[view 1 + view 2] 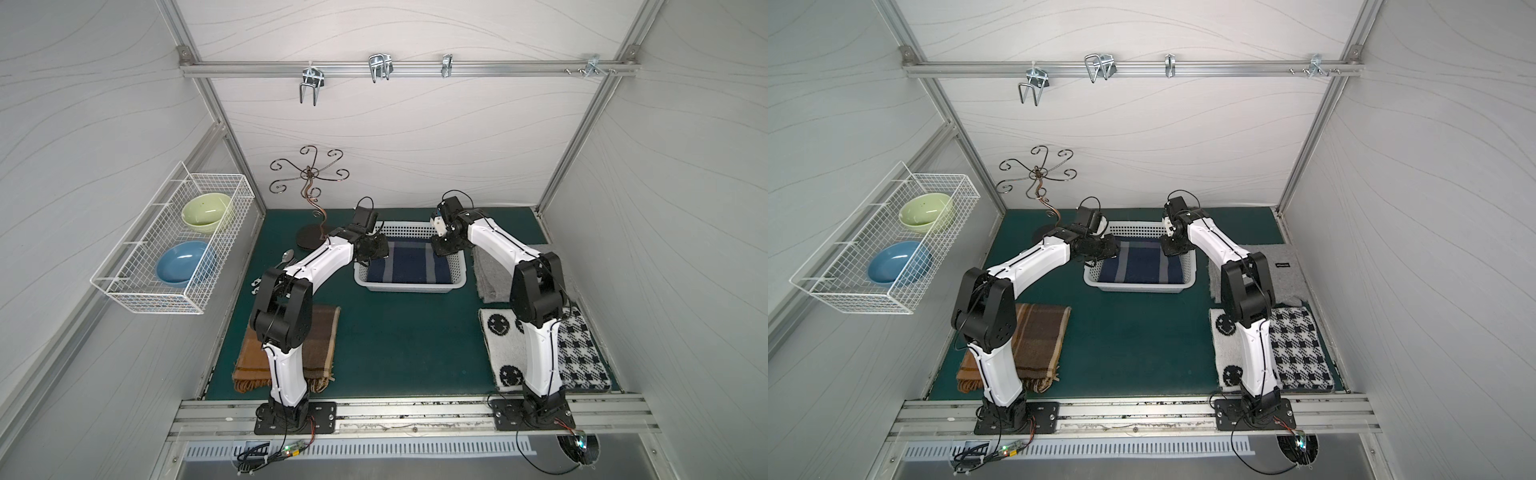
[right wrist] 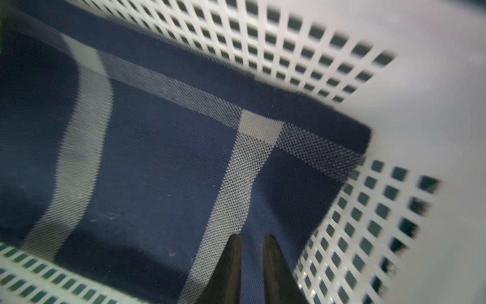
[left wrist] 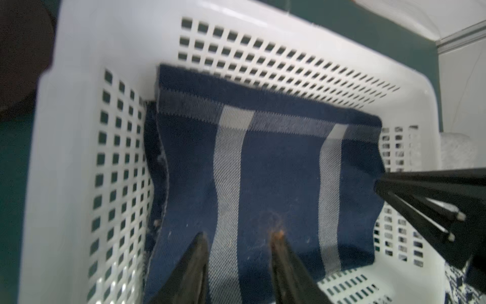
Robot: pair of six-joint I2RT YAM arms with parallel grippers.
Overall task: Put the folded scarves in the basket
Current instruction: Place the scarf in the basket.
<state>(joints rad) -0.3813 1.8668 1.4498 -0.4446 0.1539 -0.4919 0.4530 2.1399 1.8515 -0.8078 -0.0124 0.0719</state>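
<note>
The folded scarf (image 1: 409,266) (image 1: 1138,264), navy with grey stripes, lies flat on the floor of the white perforated basket (image 1: 409,287) (image 1: 1138,287) at the back middle of the green mat. My left gripper (image 1: 376,249) (image 3: 239,234) hangs over the scarf's left end, open, with nothing between its fingers. My right gripper (image 1: 440,245) (image 2: 252,237) hovers over the right end, its fingers a narrow gap apart and holding nothing. Both wrist views show the scarf (image 3: 276,171) (image 2: 163,163) resting free inside the basket walls (image 3: 79,79) (image 2: 434,105).
A brown plaid scarf (image 1: 320,345) lies front left under the left arm. A grey folded cloth (image 1: 494,274) and a black-and-white patterned scarf (image 1: 582,357) lie at the right. A curly metal stand (image 1: 309,199) and a spoon (image 1: 286,257) sit back left. A wire rack (image 1: 174,245) with bowls hangs on the left wall.
</note>
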